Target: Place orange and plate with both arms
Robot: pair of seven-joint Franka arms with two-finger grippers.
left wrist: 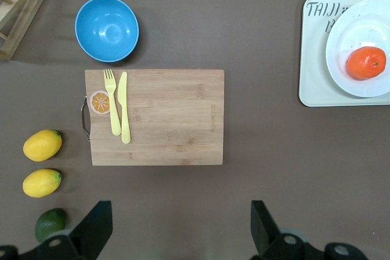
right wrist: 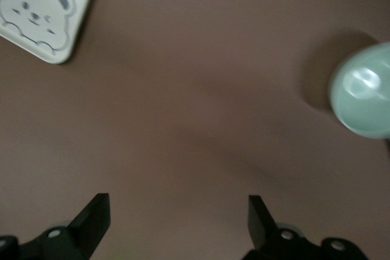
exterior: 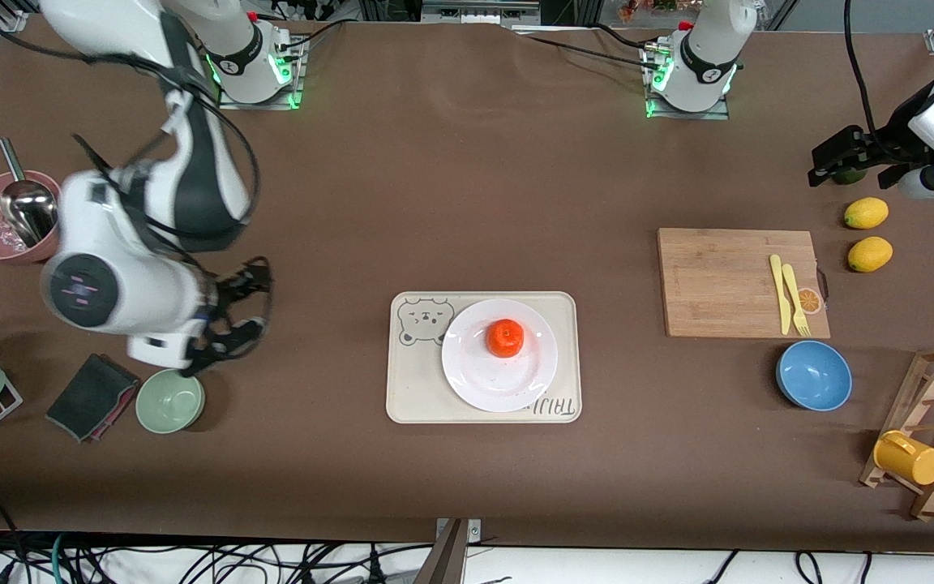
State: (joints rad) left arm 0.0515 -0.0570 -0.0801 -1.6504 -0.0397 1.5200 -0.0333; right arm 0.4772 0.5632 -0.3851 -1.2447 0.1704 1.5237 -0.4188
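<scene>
The orange (exterior: pixel 505 337) sits on the middle of the plate (exterior: pixel 475 381), and the plate rests on the bear-print tray (exterior: pixel 410 389) at the centre of the table (exterior: pixel 467 162), filling the tray's end away from the printed bear. Judging by how things lie, the placing looks done: fruit on plate, plate on tray, neither touched by an arm.

Taking the tray as the landmark, the right tool (exterior: pixel 228 320) hangs over bare table toward the right arm's end, well apart from the tray and just above the green bowl (exterior: pixel 170 401). Its fingers (right wrist: pixel 91 220) are spread wide with nothing between them, which fits an arm that has no further grip to make.

The left tool (exterior: pixel 848 162) is up over the table well apart from the tray toward the left arm's end, above the dark green fruit (left wrist: pixel 50 224) and near the two lemons (left wrist: pixel 42 145). Its fingers (left wrist: pixel 97 226) are likewise spread and empty. Its wrist view looks down on the cutting board (left wrist: pixel 164 120), which lies between that tool and the tray, with the blue bowl (left wrist: pixel 106 28) beside the board.
</scene>
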